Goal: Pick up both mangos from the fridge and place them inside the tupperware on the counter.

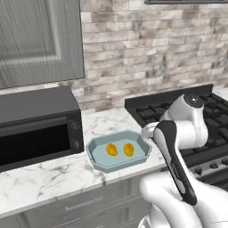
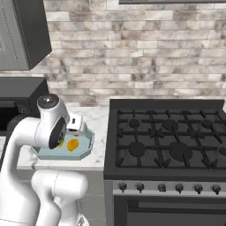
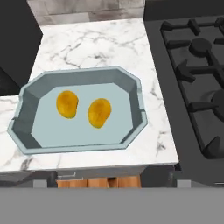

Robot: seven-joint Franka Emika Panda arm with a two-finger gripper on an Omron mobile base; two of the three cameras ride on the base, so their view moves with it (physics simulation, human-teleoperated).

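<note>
On the counter, both mangos lie inside the tupperware; hand state: cannot tell.

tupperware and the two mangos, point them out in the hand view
tupperware (image 3: 83,75): hand view, far rim.
left mango (image 3: 67,104): hand view, its middle.
right mango (image 3: 99,112): hand view, its middle.

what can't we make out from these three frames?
- Gripper: in the left base view the arm's own links cover it; its fingertips cannot be made out in the hand view. Open or shut is not visible.
- Tupperware: in the right base view the arm hides its left part, with one mango visible.
- Microwave: cut off by the left edge in the left base view.
- Stove: cut off by the right edge in the hand view.
</note>
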